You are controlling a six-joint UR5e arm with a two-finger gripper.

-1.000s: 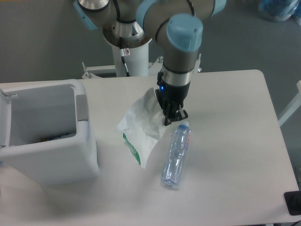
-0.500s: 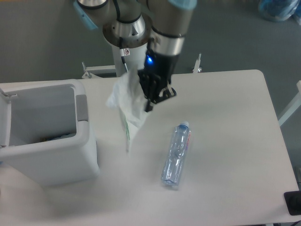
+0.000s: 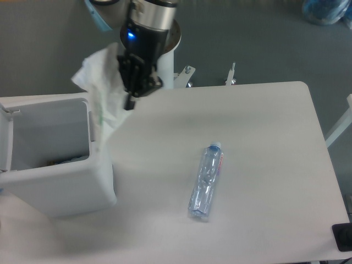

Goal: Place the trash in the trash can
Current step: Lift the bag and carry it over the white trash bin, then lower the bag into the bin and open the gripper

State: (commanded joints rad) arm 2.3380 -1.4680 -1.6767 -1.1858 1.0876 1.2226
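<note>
The gripper (image 3: 133,93), jaws clamped on the crinkled plastic bag (image 3: 102,91), has carried it off the bench (image 3: 264,143) to the trash can's (image 3: 55,159) right rim; the water bottle (image 3: 205,181) remains mid-bench.

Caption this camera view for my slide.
Gripper carries crinkled white plastic bag toward white bin; bottle remains.

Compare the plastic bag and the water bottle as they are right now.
The bag hangs in the air from the claw, by the bin's right wall; the bottle lies on its side on the table, untouched. The bag is limp, crinkled and whitish with a green strip; the bottle is slim, stiff and clear with a white cap. Neither is in the bin yet.
</note>
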